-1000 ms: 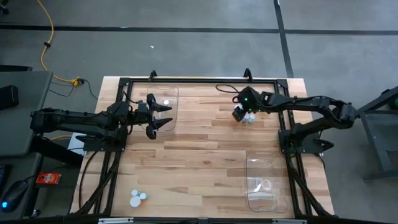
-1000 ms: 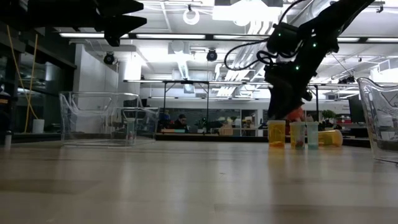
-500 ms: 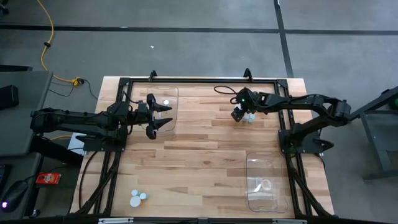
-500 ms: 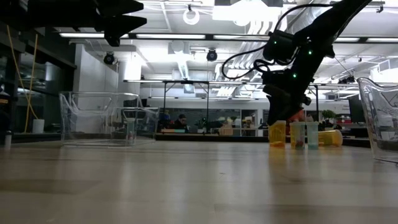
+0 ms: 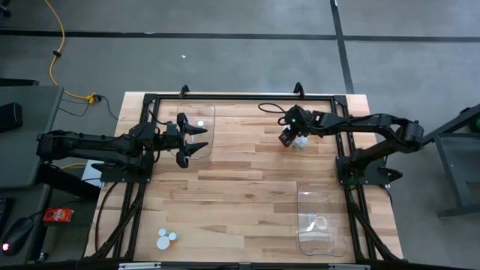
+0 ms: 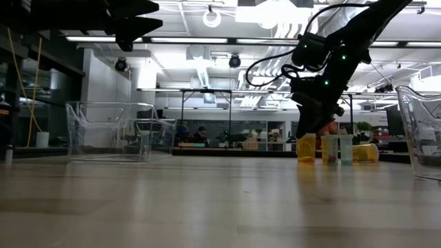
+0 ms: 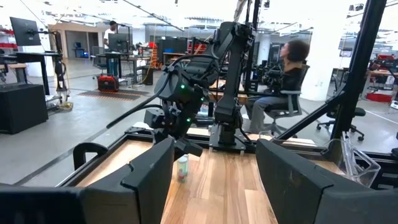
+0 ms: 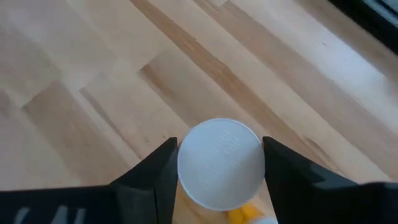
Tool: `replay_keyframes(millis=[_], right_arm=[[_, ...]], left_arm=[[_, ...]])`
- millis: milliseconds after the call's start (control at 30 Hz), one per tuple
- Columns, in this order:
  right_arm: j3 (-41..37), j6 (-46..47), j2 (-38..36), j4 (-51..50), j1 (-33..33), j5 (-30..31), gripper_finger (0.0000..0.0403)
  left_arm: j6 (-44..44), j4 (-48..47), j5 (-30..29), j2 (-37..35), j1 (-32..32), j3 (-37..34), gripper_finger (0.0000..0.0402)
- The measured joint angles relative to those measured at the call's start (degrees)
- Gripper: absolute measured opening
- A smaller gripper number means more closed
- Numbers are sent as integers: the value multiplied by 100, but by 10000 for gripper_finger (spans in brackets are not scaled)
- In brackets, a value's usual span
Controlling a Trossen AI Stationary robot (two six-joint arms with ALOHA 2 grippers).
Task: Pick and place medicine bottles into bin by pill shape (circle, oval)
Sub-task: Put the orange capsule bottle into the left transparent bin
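Near the far edge of the wooden table [image 5: 247,195], right of the middle, small round-capped medicine bottles [image 5: 301,141] stand together — the right gripper [image 5: 287,138] is over one. One clear plastic bin [image 5: 201,129] sits far left — another bin [image 5: 321,221] near right.

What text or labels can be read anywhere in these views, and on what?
None can be read.
White cap between the right gripper's fingers: faint raised marks, too blurred to read.
Amber bottle and the pale bottles beside it: any labels too small to tell.
Bins: clear, no print visible.
Left gripper: open above the left bin, no markings.
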Motion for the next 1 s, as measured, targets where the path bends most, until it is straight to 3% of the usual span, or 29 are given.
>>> replay_keyframes(millis=[133,467,767,1000], right_arm=[[-7,-150,-283,294,114,-132,174],[-7,-279,-431,2816,1380,-335,173],[-4,-374,-161,4248,2150,-331,173],[-4,-556,44,4723,2402,-357,173]], left_arm=[[0,0,0,0,0,0,216],[-7,-15,-4,166,-1,0,216],[-1,125,-396,1170,9,160,220],[0,179,-57,2225,7,720,251]])
